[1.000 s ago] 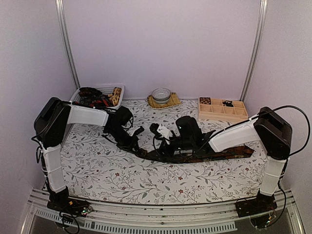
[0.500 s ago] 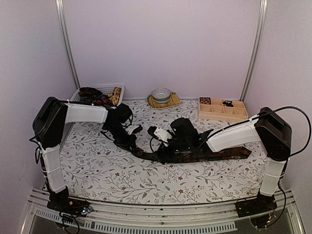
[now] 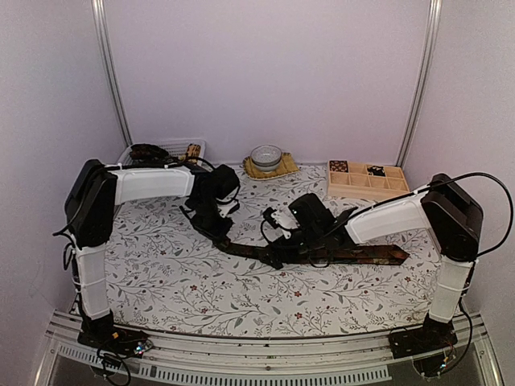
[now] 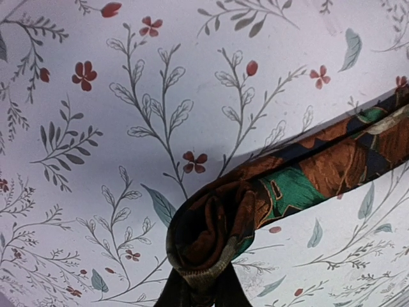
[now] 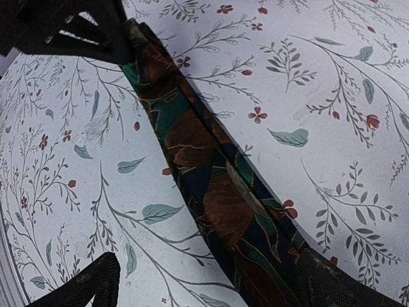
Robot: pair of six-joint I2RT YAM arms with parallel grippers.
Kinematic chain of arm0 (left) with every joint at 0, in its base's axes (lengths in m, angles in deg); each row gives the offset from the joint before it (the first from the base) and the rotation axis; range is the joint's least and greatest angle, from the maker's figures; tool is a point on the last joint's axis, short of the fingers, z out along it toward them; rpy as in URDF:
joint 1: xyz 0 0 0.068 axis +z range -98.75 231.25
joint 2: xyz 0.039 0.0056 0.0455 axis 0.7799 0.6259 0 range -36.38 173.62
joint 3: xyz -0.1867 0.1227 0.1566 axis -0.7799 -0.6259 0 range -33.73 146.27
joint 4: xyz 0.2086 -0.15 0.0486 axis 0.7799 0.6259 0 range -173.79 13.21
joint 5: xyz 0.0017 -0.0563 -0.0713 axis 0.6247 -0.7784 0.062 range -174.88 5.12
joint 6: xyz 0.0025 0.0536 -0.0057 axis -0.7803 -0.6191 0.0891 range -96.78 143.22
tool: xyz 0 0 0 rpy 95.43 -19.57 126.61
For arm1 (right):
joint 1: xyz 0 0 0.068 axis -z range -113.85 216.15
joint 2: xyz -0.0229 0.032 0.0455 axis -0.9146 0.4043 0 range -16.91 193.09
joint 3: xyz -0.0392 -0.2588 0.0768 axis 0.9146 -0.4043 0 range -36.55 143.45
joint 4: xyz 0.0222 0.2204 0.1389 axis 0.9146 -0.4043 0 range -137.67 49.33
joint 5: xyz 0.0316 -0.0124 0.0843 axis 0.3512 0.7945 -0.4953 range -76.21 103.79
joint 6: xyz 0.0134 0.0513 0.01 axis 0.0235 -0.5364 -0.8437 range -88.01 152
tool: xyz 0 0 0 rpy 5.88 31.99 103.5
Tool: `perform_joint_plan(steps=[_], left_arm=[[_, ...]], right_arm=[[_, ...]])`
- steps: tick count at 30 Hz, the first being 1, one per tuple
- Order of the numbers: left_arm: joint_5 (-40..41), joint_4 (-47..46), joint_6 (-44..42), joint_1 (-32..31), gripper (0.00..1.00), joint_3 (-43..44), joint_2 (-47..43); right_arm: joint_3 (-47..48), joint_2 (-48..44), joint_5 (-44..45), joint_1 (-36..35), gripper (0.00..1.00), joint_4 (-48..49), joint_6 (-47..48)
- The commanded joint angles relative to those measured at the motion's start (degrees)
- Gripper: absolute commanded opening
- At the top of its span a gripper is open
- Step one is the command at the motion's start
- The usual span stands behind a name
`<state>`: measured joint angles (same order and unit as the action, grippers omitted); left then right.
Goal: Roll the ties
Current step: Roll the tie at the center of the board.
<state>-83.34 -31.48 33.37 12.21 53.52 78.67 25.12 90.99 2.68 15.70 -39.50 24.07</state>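
One of the ties (image 3: 338, 254), dark with brown and green shapes, lies stretched across the middle of the table. My left gripper (image 3: 216, 235) is shut on its left end, which is curled into a small loose roll (image 4: 214, 230) between the fingertips (image 4: 174, 295). My right gripper (image 3: 276, 252) stands open just above the strip of the tie (image 5: 223, 204), one finger (image 5: 86, 284) on each side of it. The left gripper (image 5: 70, 29) shows at the top left of the right wrist view, at the tie's end. More ties (image 3: 151, 153) lie in a basket at the back left.
A white basket (image 3: 181, 143) stands at the back left. A glass bowl (image 3: 265, 156) on a tan mat sits at the back middle. A wooden compartment box (image 3: 366, 180) stands at the back right. The table carries a floral cloth (image 3: 161, 273).
The left wrist has swung back and to the right, still holding the tie's end. The tie has slid a little left. The right gripper has come lower over the strip.
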Motion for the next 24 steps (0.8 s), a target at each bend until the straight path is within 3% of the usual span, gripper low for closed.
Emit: perform_joint_plan(steps=[1,24], left_arm=[[10.65,6.59,2.94,-2.23,0.00,3.04,3.79],[29.59,20.74,10.64,-10.87,0.00,19.56,16.85]], right_arm=[[-0.34,-2.16,-2.23,1.59,0.96,-3.11,-5.82],[-2.00,1.37,-17.44,6.36,0.87,2.10,-16.13]])
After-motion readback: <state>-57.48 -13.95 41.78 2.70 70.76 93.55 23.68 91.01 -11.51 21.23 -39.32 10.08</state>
